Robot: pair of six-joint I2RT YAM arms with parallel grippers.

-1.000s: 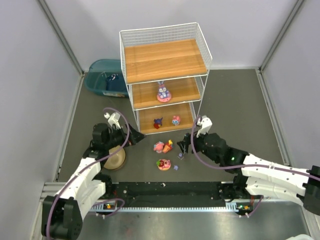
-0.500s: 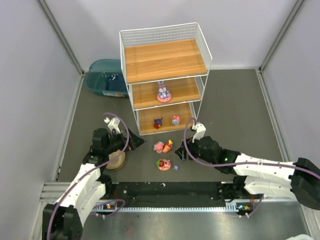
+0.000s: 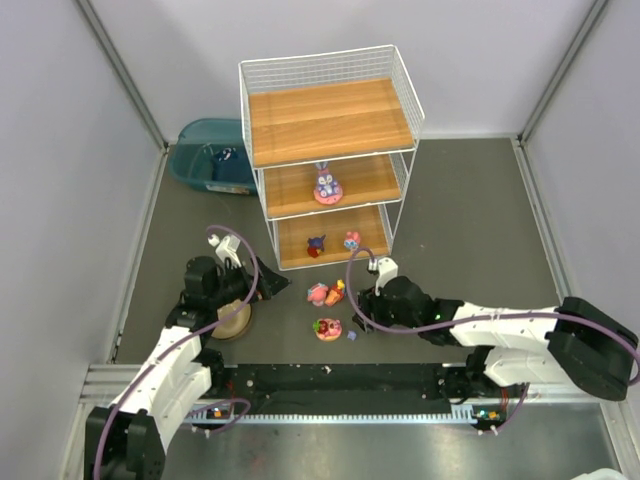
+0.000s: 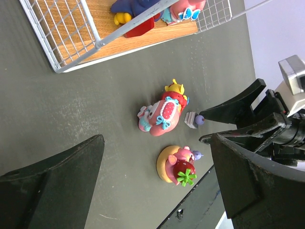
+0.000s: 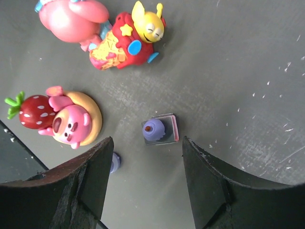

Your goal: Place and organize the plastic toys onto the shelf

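The shelf [image 3: 330,120] stands at the back. A purple-eared bunny [image 3: 326,184] sits on its middle board and two small toys [image 3: 316,245] sit on its bottom board. Loose plastic toys lie on the floor in front: a pink figure [image 5: 71,19], a red and yellow figure [image 5: 128,38], and a yellow disc with a pink figure and strawberry [image 5: 66,121]. A tiny purple piece on a square tile [image 5: 160,130] lies there too. My right gripper [image 5: 147,143] is open, just above the tile piece [image 4: 194,119]. My left gripper [image 4: 157,143] is open and empty, left of the toys.
A teal bin [image 3: 210,155] sits left of the shelf. A tan bowl [image 3: 232,318] lies under my left arm. Another tiny purple piece [image 5: 114,161] lies by the right gripper's left finger. A black rail [image 3: 340,378] runs along the near edge. Grey walls close both sides.
My right gripper has moved left and down over the loose toys, staying open. My left gripper drew back a little towards the bowl, then held still.
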